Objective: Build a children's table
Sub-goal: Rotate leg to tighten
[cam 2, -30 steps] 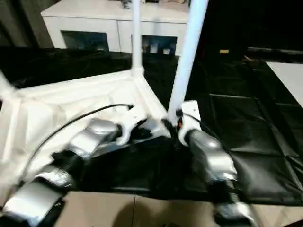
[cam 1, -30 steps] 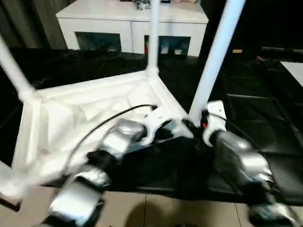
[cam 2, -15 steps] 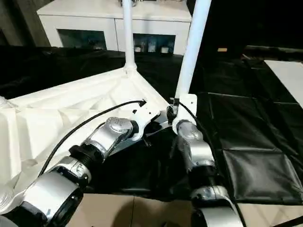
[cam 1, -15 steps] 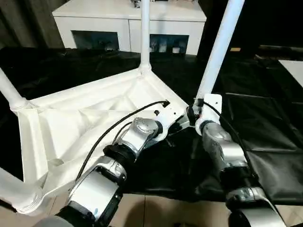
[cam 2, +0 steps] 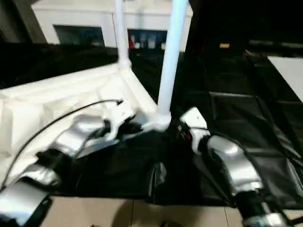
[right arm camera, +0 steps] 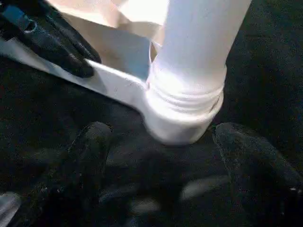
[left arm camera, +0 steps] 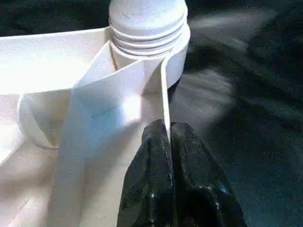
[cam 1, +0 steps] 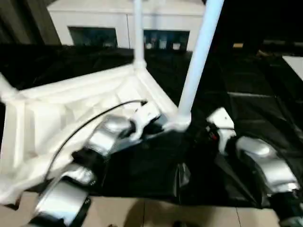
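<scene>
while the tabletop (cam 1: pixel 71 109) lies upside down on the black floor covering (cam 1: pixel 255 109), ribbed underside up, the left eye view has a leg (cam 1: pixel 198 59) standing upright in the near right corner socket (cam 1: pixel 179 124). a second leg (cam 1: pixel 138 33) stands in the far corner, and part of a third leg (cam 1: pixel 5 87) shows at the left corner. left gripper (cam 1: pixel 152 124) sits at the tabletop's near edge just beside the socket, black cable arcing over its silver forearm. right gripper (cam 1: pixel 208 135) is on the covering just right of the socket, apart from the leg. white cabinet (cam 1: pixel 128 23) with dark glass doors stands beyond the covering.

right eye view: same layout; near leg (cam 2: pixel 169 59) upright in its socket, right gripper (cam 2: pixel 184 132) just beside it, not touching.

left wrist view: left gripper (left arm camera: pixel 169 142) is clenched on the thin rim of the tabletop (left arm camera: pixel 57 94), one black finger on each side of the rim wall, with the socket and threaded leg base (left arm camera: pixel 147 23) right ahead.

right wrist view: right gripper (right arm camera: pixel 161 146) is released, its two black fingers (right arm camera: pixel 92 146) spread wide either side of the socket, clear of it. leg (right arm camera: pixel 201 42) rises from the socket; left gripper (right arm camera: pixel 71 59) shows pinching the tabletop edge beside it.
</scene>
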`<state>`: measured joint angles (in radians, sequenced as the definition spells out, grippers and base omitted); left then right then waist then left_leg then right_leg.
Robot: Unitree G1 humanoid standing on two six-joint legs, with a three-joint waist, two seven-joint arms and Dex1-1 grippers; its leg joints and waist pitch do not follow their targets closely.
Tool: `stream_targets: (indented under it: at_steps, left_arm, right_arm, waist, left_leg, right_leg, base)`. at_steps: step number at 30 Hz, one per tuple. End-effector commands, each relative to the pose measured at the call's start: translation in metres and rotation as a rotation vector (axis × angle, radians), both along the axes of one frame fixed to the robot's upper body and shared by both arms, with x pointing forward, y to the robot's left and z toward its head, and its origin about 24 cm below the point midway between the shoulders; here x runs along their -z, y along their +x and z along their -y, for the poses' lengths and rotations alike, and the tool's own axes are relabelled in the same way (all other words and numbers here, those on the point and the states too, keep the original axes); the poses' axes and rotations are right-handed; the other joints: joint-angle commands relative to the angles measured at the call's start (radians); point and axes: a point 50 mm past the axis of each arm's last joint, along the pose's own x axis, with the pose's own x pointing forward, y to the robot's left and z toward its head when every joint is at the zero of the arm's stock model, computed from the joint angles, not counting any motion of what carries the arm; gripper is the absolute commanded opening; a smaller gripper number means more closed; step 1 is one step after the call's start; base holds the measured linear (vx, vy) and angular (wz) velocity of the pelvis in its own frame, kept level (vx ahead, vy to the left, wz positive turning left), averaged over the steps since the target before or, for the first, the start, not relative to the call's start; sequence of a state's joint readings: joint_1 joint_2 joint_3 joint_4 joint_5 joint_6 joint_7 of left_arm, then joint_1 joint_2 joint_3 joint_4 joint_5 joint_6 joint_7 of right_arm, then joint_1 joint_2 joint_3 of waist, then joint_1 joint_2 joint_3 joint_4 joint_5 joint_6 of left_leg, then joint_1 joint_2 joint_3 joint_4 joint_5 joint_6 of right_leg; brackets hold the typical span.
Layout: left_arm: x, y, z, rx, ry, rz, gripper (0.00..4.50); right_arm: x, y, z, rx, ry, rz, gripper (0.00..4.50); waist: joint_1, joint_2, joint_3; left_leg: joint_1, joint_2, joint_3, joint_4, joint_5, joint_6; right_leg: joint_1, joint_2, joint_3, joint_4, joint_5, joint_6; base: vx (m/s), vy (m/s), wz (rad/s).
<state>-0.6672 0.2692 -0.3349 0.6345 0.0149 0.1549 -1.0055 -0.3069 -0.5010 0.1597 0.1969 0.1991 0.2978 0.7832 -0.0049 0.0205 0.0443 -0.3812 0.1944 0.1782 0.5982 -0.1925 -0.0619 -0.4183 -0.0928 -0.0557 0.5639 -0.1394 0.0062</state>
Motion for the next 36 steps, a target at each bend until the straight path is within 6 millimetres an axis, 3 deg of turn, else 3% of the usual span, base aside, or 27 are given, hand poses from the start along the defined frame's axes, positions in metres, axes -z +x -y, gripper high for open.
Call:
stream_targets:
  at_steps: [1,4,8,11,16,27,32,36]
  left_arm:
    - [-0.004,-0.011,0.011,0.142,-0.015,-0.029,0.0]
    - [-0.005,-0.014,0.009,0.176,-0.007,-0.04,0.0]
    - [-0.007,-0.017,0.008,0.193,-0.009,-0.049,0.0]
    - [-0.009,-0.018,0.008,0.2,-0.01,-0.049,0.0]
    - [-0.01,-0.018,0.007,0.2,-0.008,-0.047,0.0]
    - [-0.009,-0.018,0.006,0.194,-0.002,-0.051,0.0]
    - [-0.009,-0.018,0.005,0.19,0.001,-0.05,0.0]
    - [-0.005,-0.015,0.007,0.132,-0.001,-0.046,0.0]
  right_arm:
    - [-0.007,-0.002,-0.002,-0.065,0.001,0.016,3.79]
    - [-0.007,-0.002,-0.001,-0.093,-0.029,0.009,3.79]
    - [-0.005,-0.001,-0.001,-0.108,-0.04,0.009,3.79]
    - [-0.004,-0.002,-0.004,-0.13,-0.03,-0.007,3.79]
    - [-0.003,0.0,-0.007,-0.118,0.022,-0.016,3.79]
    - [0.003,-0.002,-0.011,-0.125,0.071,-0.05,2.79]
    - [0.004,-0.002,-0.01,-0.115,0.082,-0.056,2.73]
    - [0.009,0.009,-0.009,0.08,0.092,-0.022,2.72]
  waist:
    - [0.005,-0.005,-0.061]
    - [0.016,-0.003,-0.061]
    - [0.023,-0.009,-0.062]
    - [0.024,-0.008,-0.064]
    - [0.028,-0.006,-0.067]
    - [0.033,-0.008,-0.066]
    - [0.033,-0.008,-0.068]
    - [0.029,-0.009,-0.067]
  left_leg:
    - [0.018,0.034,-0.001,-0.077,-0.261,0.086]
    - [0.034,0.034,0.007,-0.074,-0.283,0.064]
    - [0.019,0.032,0.009,-0.076,-0.249,0.054]
    - [0.02,0.031,0.009,-0.074,-0.248,0.055]
    - [0.018,0.029,0.012,-0.07,-0.211,0.069]
    - [0.018,0.028,0.011,-0.069,-0.211,0.065]
    - [0.017,0.028,0.011,-0.069,-0.207,0.062]
    - [0.015,0.026,0.01,-0.07,-0.208,0.052]
  right_leg:
    - [0.058,-0.038,0.028,-0.051,-0.242,-0.281]
    - [0.043,-0.034,0.032,-0.055,-0.253,-0.276]
    - [0.052,-0.035,0.036,-0.047,-0.265,-0.246]
    - [0.05,-0.036,0.037,-0.048,-0.274,-0.235]
    - [0.051,-0.034,0.037,-0.043,-0.225,-0.246]
    - [0.052,-0.033,0.037,-0.043,-0.244,-0.241]
    - [0.053,-0.033,0.036,-0.041,-0.241,-0.238]
    - [0.052,-0.033,0.035,-0.043,-0.259,-0.233]
  base:
    - [0.0,0.0,0.0]
    - [0.0,0.0,0.0]
    - [0.0,0.0,0.0]
    - [0.0,0.0,0.0]
    - [0.0,0.0,0.0]
    - [0.0,0.0,0.0]
    - [0.0,0.0,0.0]
    - [0.0,0.0,0.0]
